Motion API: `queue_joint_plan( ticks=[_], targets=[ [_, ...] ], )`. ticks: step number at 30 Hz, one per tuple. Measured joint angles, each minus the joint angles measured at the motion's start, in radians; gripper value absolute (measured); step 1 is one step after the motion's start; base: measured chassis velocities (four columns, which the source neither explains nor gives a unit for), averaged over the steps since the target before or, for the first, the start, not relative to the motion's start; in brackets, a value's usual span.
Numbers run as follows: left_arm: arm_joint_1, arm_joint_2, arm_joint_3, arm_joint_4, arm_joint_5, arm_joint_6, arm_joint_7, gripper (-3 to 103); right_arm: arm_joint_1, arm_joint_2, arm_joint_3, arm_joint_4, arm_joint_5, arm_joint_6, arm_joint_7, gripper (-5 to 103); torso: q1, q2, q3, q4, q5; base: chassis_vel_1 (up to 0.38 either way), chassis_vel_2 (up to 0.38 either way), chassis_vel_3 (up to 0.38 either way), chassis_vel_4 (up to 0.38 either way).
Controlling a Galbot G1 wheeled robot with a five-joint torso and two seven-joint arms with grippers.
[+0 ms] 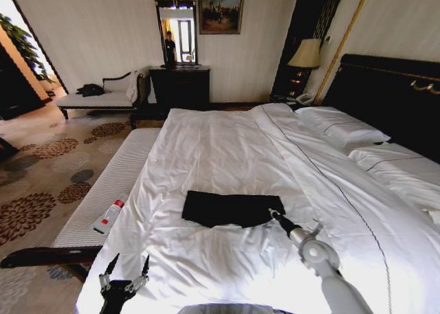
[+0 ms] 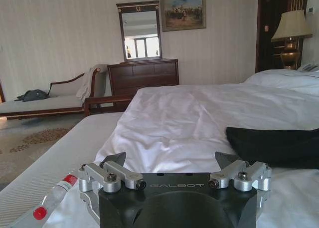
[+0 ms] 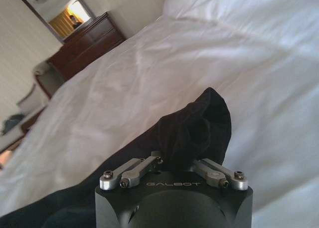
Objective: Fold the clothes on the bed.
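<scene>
Head view: a very large bed [image 1: 227, 149] with white sheets lies ahead. On its near half rests a black T-shirt [image 1: 230, 208], folded into a band whose long axis runs across the bed, from the robot's left to its right. At the shirt's right end, the right gripper [image 1: 273, 213] pinches a raised bunch of the black fabric. Nearer than the shirt, to its left, the left gripper [image 1: 127, 263] hovers with fingers spread apart. Left of the shirt, a small bottle [image 1: 108, 216] lies on a bench.

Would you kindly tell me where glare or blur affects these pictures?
Head view: the duvet glares around the dark T-shirt. Left wrist view: evenly lit and sharp. Right wrist view: the fabric bunched in the right end effector looks soft, the bedding beyond washed out.
</scene>
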Motion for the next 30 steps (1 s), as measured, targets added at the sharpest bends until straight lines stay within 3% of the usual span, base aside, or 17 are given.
queue_joint_plan(
  ticks=[9, 18, 24, 30],
  targets=[
    [0.000, 0.000, 0.000, 0.000, 0.000, 0.000, 0.000, 100, -0.015, -0.050, 0.041, -0.008, -0.099, 0.044, -0.024, 4, 0.000, 0.000, 0.000, 0.0000, -0.0001, 0.000, 0.000, 0.000, 0.000],
    [0.000, 0.000, 0.000, 0.000, 0.000, 0.000, 0.000, 100, -0.007, -0.056, 0.000, -0.001, -0.191, 0.085, -0.047, 4, 0.000, 0.000, 0.000, 0.0000, -0.0001, 0.000, 0.000, 0.000, 0.000],
    [0.000, 0.000, 0.000, 0.000, 0.000, 0.000, 0.000, 100, 0.001, -0.077, -0.090, 0.078, -0.356, 0.129, -0.059, 4, 0.000, 0.000, 0.000, 0.0001, -0.0003, 0.000, 0.000, 0.000, 0.000],
    [0.000, 0.000, 0.000, 0.000, 0.000, 0.000, 0.000, 100, 0.027, -0.096, -0.189, 0.119, -0.438, 0.140, -0.055, 4, 0.000, 0.000, 0.000, 0.0001, -0.0001, 0.000, 0.000, 0.000, 0.000]
  ],
)
